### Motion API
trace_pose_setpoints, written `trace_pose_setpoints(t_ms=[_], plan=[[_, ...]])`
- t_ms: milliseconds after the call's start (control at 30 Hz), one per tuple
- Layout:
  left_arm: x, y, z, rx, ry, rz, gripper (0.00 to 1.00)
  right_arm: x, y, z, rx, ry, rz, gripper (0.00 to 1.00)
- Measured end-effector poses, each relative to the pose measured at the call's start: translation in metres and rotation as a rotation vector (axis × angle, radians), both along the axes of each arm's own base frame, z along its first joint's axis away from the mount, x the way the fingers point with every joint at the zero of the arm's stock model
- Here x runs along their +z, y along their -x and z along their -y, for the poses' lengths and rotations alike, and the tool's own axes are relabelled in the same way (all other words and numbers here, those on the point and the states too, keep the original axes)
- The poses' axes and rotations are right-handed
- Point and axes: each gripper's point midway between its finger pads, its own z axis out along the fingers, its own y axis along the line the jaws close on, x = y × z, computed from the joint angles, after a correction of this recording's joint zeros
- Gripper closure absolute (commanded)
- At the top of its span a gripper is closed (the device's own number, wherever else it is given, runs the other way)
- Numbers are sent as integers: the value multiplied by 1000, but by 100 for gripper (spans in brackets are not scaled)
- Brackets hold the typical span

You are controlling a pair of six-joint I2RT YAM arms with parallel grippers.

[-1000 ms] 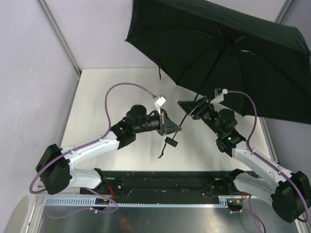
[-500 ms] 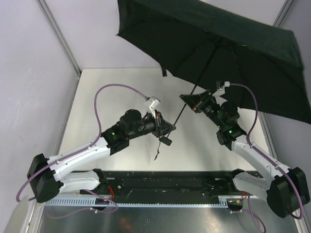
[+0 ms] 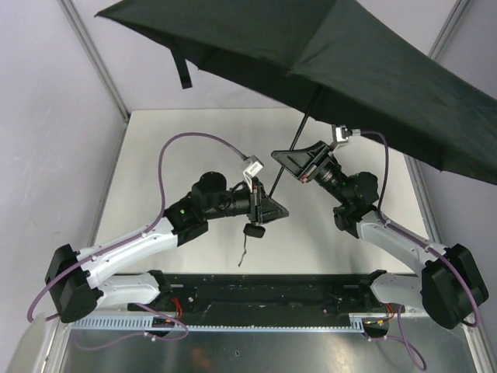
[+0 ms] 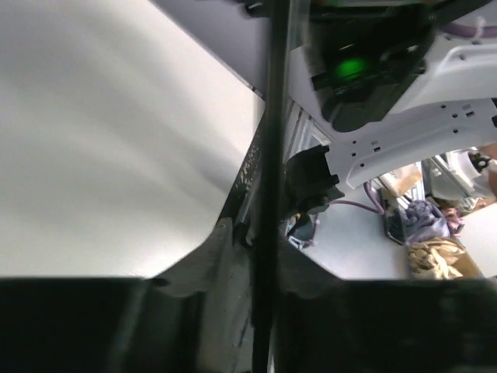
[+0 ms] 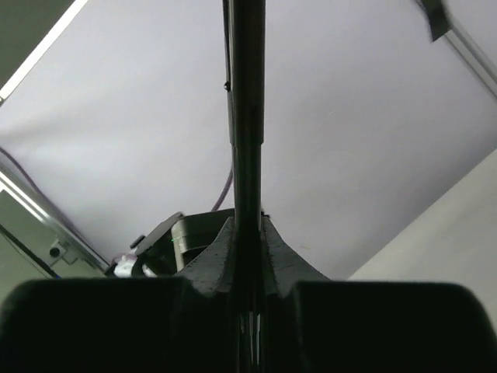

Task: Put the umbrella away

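Holding: my right gripper (image 3: 286,158) is clamped on the umbrella (image 3: 373,70). It grips the thin shaft (image 3: 300,132), a bit below the canopy (image 3: 233,35).
Right fingers: in my right wrist view, both fingers (image 5: 213,260) press the shaft from two sides with no gap.
Left gripper: my left gripper (image 3: 268,203) sits lower on the same shaft, just above the handle (image 3: 254,231).
Left fingers: in my left wrist view, the fingers (image 4: 217,252) stand on each side of the shaft with a small gap. They are closing but not yet squeezing.
Umbrella: it is wide open and up in the air over the table (image 3: 186,132), above both my arms.
Canopy: it is black and fills the top of the top view. It slopes down toward the right side.
Shaft: it leans, going from the handle near the middle up and to the right into the canopy.
Handle: it is small and black, right under my left gripper.
Cord: a thin cord (image 3: 244,252) dangles from the handle.
Strap: a short black strap (image 3: 183,71) hangs from the left part of the canopy.
Cable: a purple cable (image 3: 194,140) loops over my left arm.
Table: it is white.
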Motion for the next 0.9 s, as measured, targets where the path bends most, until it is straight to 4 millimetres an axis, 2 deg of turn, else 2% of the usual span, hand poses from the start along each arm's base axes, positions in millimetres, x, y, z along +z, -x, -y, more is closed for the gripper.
trace_pose_setpoints(t_ms=[67, 100, 233, 333, 567, 767, 900], plan=[[9, 2, 1, -6, 19, 26, 97, -1, -6, -1, -14, -12, -7, 100], [11, 1, -1, 12, 18, 40, 99, -3, -9, -1, -21, -16, -24, 97], [6, 0, -10, 106, -34, 41, 100, -15, -15, -5, -58, 19, -96, 65], [-3, 0, -23, 216, -92, 50, 100, -23, -21, -1, -136, 60, -147, 53], [-5, -17, -48, 492, -171, 128, 100, -24, -56, 19, -387, 128, -237, 37], [-8, -24, -53, 570, -241, 191, 100, -7, -72, 28, -511, 151, -207, 26], [-16, -28, -51, 586, -284, 206, 100, 1, -79, 33, -558, 139, -179, 24]])
